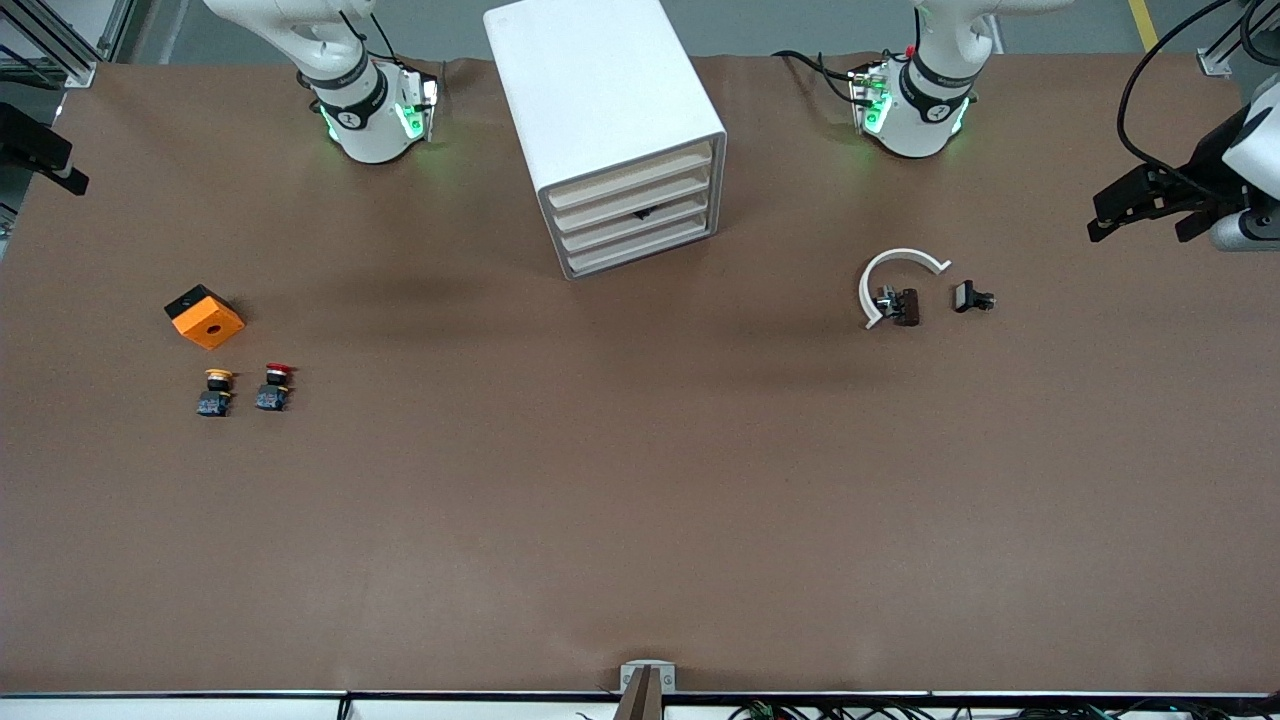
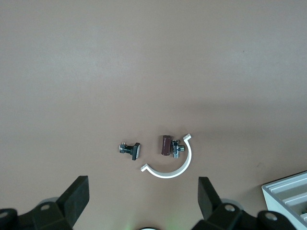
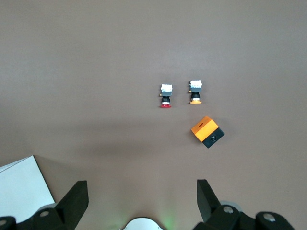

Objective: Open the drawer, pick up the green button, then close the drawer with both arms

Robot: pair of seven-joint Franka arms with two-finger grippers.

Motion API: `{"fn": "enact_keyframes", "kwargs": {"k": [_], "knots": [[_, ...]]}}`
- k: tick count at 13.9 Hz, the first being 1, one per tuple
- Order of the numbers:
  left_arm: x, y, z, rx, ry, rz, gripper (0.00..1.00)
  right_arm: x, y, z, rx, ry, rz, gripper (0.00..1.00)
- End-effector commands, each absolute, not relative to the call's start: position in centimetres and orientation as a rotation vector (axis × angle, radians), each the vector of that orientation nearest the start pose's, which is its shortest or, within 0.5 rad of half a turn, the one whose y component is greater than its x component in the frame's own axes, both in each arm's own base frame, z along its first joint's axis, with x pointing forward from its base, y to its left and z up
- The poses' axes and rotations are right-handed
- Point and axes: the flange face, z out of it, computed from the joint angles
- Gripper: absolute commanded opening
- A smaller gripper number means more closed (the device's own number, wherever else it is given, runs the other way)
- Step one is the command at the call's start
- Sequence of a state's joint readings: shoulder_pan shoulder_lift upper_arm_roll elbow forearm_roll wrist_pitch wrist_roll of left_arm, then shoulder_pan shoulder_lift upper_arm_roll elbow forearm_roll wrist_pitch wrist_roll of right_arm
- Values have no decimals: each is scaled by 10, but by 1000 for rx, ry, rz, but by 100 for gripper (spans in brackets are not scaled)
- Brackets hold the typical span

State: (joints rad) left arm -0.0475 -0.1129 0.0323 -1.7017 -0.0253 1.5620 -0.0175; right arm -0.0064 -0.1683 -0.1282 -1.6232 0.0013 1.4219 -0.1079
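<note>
Inspection of the brown table (image 1: 640, 520) finds both arms waiting, drawn back and held high at their own ends. The left gripper (image 1: 1140, 215) (image 2: 144, 203) hangs over the left arm's end of the table with its fingers (image 2: 79, 196) wide apart and holding nothing. The right gripper (image 1: 45, 155) (image 3: 142, 203) hangs over the edge at the right arm's end, its fingers (image 3: 79, 199) likewise spread and empty. We note a white box-shaped four-drawer cabinet (image 1: 600, 90) (image 2: 288, 196) (image 3: 21, 187) standing between the two arm bases. All four of its drawer fronts (image 1: 640, 215) sit flush, and there is a small dark mark on the third front from the top. The green-capped button is not visible in any view, so we cannot say where it lies. Toward the left arm's end lie a white curved plastic clip (image 1: 900, 255) (image 2: 168, 173), a small brown block with a metal fitting (image 1: 905, 305) (image 2: 166, 144) inside its arc, and a small black piece with a metal stem (image 1: 968, 297) (image 2: 132, 150) just beside them. Toward the right arm's end lies an orange and black box with a round hole (image 1: 205, 317) (image 3: 207, 132). Nearer the front camera than the box lie a yellow-capped push button (image 1: 216, 390) (image 3: 195, 91) and a red-capped push button (image 1: 274, 387) (image 3: 166, 96), side by side and apart.
</note>
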Motion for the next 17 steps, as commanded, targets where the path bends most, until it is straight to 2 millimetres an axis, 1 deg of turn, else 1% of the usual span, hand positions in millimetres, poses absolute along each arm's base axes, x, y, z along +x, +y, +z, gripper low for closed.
{"fn": "enact_keyframes", "kwargs": {"k": [1,4,6,8,9,12,13,17], "knots": [[519,-7,629,-3157,37,51,100,469,-74,677,-3106,57,80,100],[520,-6,632,-3162,35,39,100,467,-75,677,-3102,61,97,100],[523,-3,626,-3163,20,61,100,469,-75,679,-3104,61,78,100],[525,4,616,-3161,3,106,100,471,-77,680,-3107,66,47,100],[534,2,600,-3158,-9,155,100,470,-80,680,-3107,78,47,100],[559,-9,551,-3145,0,276,100,468,-82,679,-3105,87,63,100],[570,-14,531,-3141,-5,297,100,468,-82,679,-3104,85,68,100],[610,-53,445,-3126,-119,333,100,467,-80,679,-3103,78,89,100]]}}
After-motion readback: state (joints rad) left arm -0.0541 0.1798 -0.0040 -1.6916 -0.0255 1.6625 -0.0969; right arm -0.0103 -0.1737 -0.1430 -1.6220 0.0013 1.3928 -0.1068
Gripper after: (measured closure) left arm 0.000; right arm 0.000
